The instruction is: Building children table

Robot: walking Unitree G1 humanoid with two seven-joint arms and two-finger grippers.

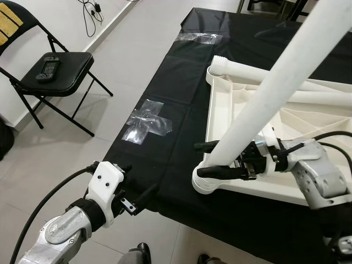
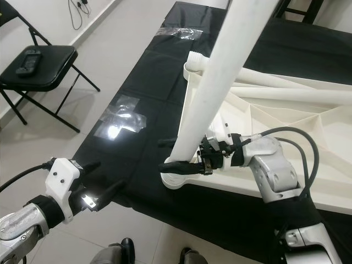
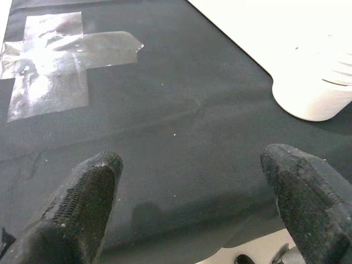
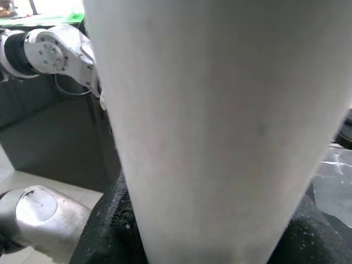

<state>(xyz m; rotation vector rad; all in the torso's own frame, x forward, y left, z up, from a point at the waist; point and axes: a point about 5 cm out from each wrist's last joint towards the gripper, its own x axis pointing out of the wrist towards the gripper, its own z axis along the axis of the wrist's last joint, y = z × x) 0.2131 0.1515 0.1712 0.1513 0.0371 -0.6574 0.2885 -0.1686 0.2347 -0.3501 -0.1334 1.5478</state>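
The right gripper [image 1: 215, 159] is clamped on a white table leg [image 1: 280, 80], its two black fingers [image 1: 220, 172] pressed to either side of the tube just above the foot. The leg stands tilted, its lower end seated in the round corner socket [image 1: 204, 184] of an upturned white tabletop [image 1: 231, 102] and its upper end leaning up and to the right toward the camera. In the right wrist view the leg [image 4: 220, 126] rises between the dark finger pads [image 4: 110, 225].

The left gripper [image 3: 192, 192] hovers with its jaws spread wide, holding nothing, above the near edge of a black cloth [image 1: 181, 82] that covers the work surface; the socket [image 3: 316, 93] lies just beyond its fingertips [image 3: 91, 181]. A cross of clear tape [image 3: 49, 66] is stuck to the cloth nearby.

A second white leg [image 1: 247, 70] lies flat across the underside of the tabletop. To the left, on the pale tiled floor [image 1: 121, 49], a black folding chair [image 1: 52, 71] carries a dark handheld controller [image 1: 48, 68].
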